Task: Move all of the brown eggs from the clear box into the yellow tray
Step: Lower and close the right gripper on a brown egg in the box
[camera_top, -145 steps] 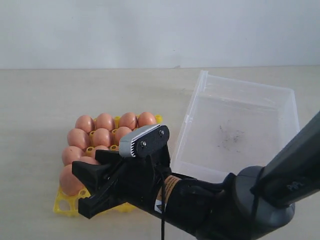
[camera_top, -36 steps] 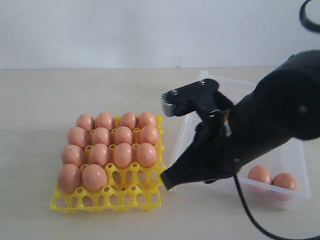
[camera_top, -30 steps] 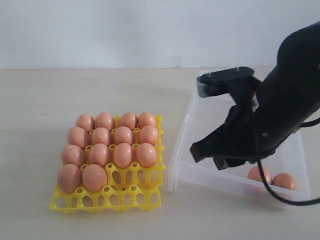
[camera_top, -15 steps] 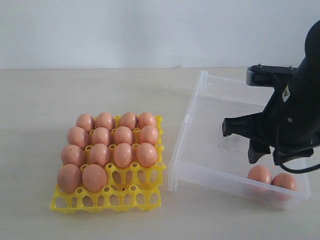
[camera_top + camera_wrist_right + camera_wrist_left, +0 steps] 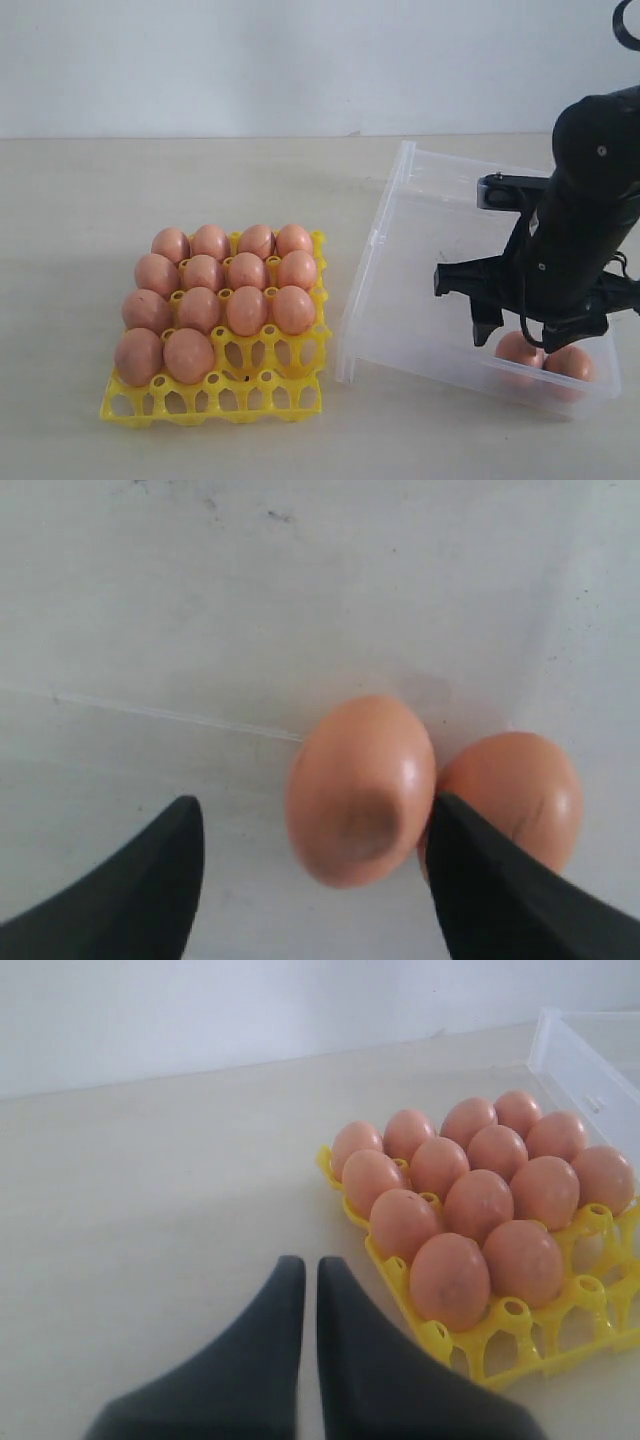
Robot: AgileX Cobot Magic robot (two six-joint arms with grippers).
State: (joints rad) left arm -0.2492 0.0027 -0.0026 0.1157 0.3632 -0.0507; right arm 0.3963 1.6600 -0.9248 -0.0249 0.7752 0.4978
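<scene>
The yellow tray (image 5: 215, 395) sits at the left with several brown eggs (image 5: 225, 305) filling its three far rows and two cups of the near row. The clear box (image 5: 430, 240) lies to its right. Two brown eggs remain in the box's near right corner, one (image 5: 518, 349) beside the other (image 5: 568, 362). My right gripper (image 5: 530, 335) hangs open just over them. In the right wrist view the gripper (image 5: 315, 805) straddles one egg (image 5: 360, 790), with one fingertip (image 5: 470, 860) between it and the second egg (image 5: 510, 795). My left gripper (image 5: 303, 1265) is shut and empty beside the tray (image 5: 500, 1345).
The near row of the tray has two bare cups (image 5: 265, 385) on its right side. The box's low walls (image 5: 375, 235) rise between tray and eggs. A pale table (image 5: 120, 200) carries everything, and a white wall stands behind.
My right arm has swung from the tray across to the box's near right corner and come down over the two eggs. The tray now shows its eggs uncovered.
</scene>
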